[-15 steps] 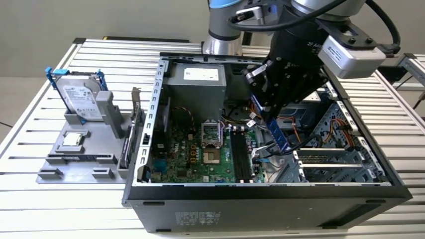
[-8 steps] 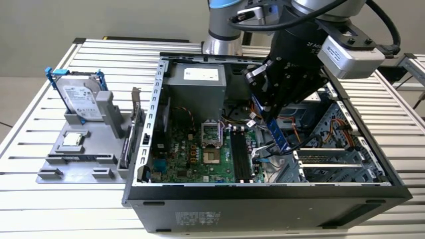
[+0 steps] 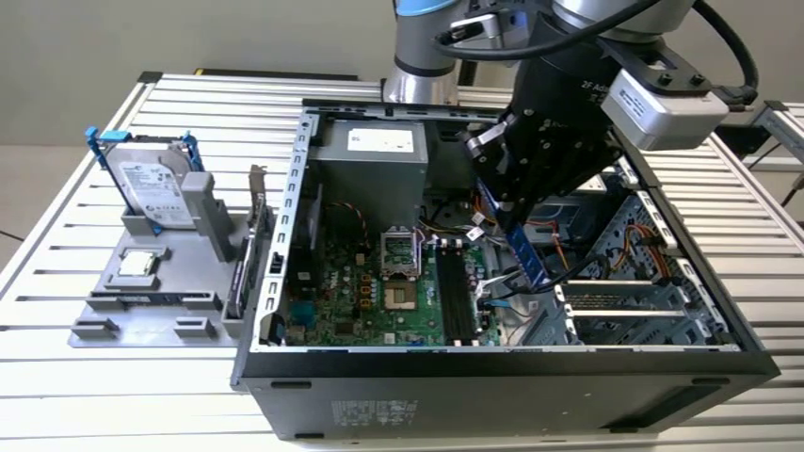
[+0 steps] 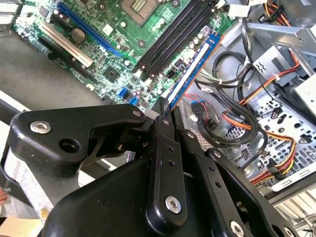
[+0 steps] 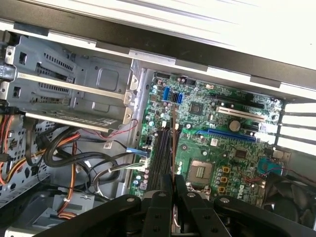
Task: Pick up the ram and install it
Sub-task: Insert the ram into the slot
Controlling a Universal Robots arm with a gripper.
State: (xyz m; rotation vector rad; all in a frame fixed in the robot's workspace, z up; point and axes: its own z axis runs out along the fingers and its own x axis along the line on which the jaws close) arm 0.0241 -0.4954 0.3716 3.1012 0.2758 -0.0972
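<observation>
Exterior view: the black gripper [image 3: 511,212] is clamped tight on the ram [image 3: 533,256], a long thin blue stick. The ram hangs tilted in the air inside the open PC case [image 3: 503,386], a big box w/ dark metal walls. It's just to the exterior view's right of the long black slots [image 3: 455,297] & isn't pushed into any of them. The slots sit on the green board [image 3: 358,282], bumpy w/ lots of tiny parts. The case stands on a silver counter [image 3: 75,377] made of long ridged strips. On the exterior view's left is a flat grey tray [image 3: 164,313]. On it a shiny hard drive [image 3: 157,188] in blue brackets stands up & a small square silver chip [image 3: 138,266] lies flat.

Second wrist view: smooth black fingers [image 4: 165,163] w/ round screws come to a point. The ram [image 4: 195,66] sticks out from the tip, blue w/ a pale stripe along it. It runs beside the black slots [image 4: 177,34], near the board's edge. Next to it are loopy cables [image 4: 237,118], black, red, orange & yellow, over the case's holey grey metal.

First wrist view: the fingertips [image 5: 159,207] are close together, w/ the black slots & green board past them. A square socket [image 5: 200,173] sits beside the slots. A grey metal cage [image 5: 74,89] w/ flat bars is on the slots' other side.
</observation>
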